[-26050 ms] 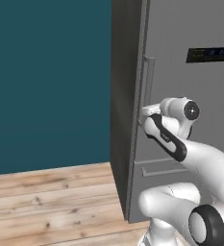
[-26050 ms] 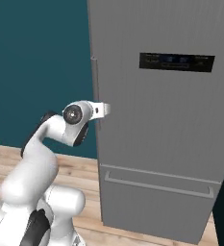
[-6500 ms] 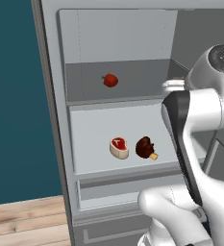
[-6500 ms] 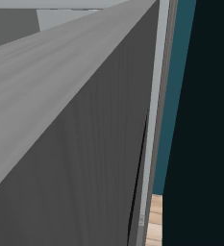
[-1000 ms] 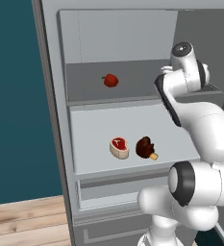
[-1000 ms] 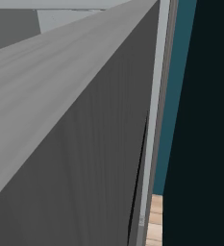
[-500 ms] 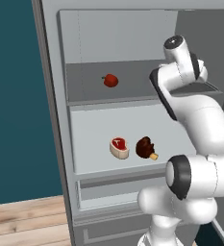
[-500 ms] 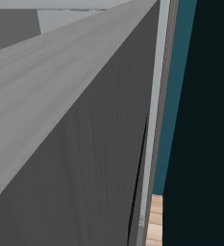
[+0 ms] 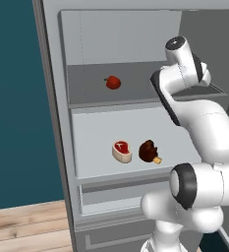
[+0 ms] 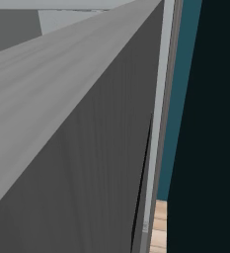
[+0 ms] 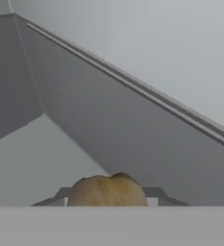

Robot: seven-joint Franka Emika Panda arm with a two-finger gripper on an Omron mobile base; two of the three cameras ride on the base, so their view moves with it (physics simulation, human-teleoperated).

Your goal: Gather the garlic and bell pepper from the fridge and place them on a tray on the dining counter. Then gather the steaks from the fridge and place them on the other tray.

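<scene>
Where gripper [image 11: 107, 204] pinches it, garlic [image 11: 106, 191] (tan, lumpy) between 2 fingertips

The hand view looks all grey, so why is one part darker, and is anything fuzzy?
In the hand view the fridge wall is bright at upper right and shaded lower left, with soft edges; the tan garlic at the bottom looks slightly blurry. In the left base view the shelf under the bell pepper is shadowed.

bell pepper [image 9: 113, 82] on upper fridge [image 9: 57, 123] shelf, steaks [image 9: 135, 151] below
</scene>
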